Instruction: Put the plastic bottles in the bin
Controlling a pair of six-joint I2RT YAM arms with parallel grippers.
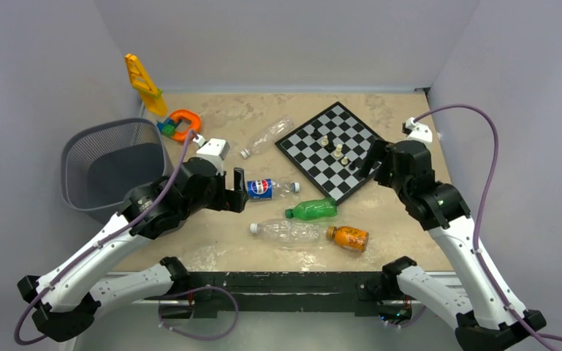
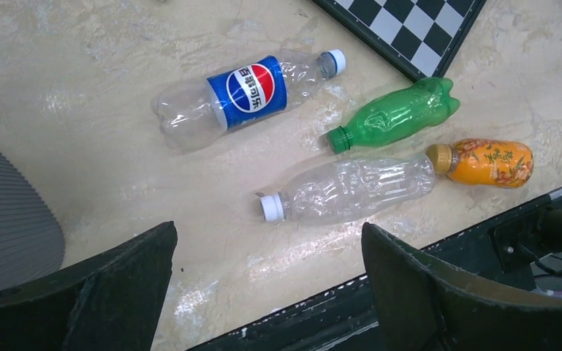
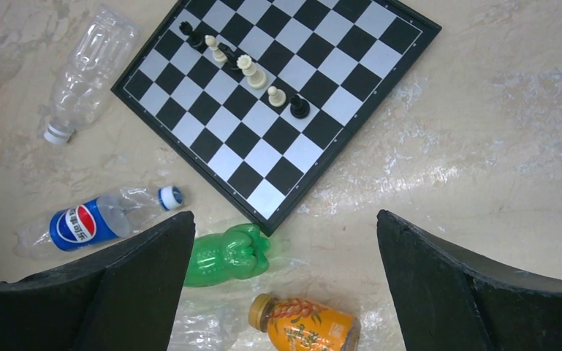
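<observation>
Five bottles lie on the table. A clear bottle (image 1: 267, 136) lies left of the chessboard. The Pepsi bottle (image 1: 269, 188) lies just right of my left gripper (image 1: 238, 190), which is open and empty. The green bottle (image 1: 312, 210), a second clear bottle (image 1: 285, 232) and the orange bottle (image 1: 348, 238) lie near the front. The left wrist view shows the Pepsi (image 2: 245, 91), green (image 2: 395, 115), clear (image 2: 351, 190) and orange (image 2: 486, 163) bottles. My right gripper (image 1: 369, 162) is open and empty over the chessboard's right edge. The wire-mesh bin (image 1: 109, 164) stands at the left.
A chessboard (image 1: 329, 150) with several pieces lies at mid-right, also in the right wrist view (image 3: 278, 95). Yellow (image 1: 143, 84) and orange (image 1: 181, 124) toys sit at the back left. The table's dark front rail (image 1: 278, 281) runs between the arm bases.
</observation>
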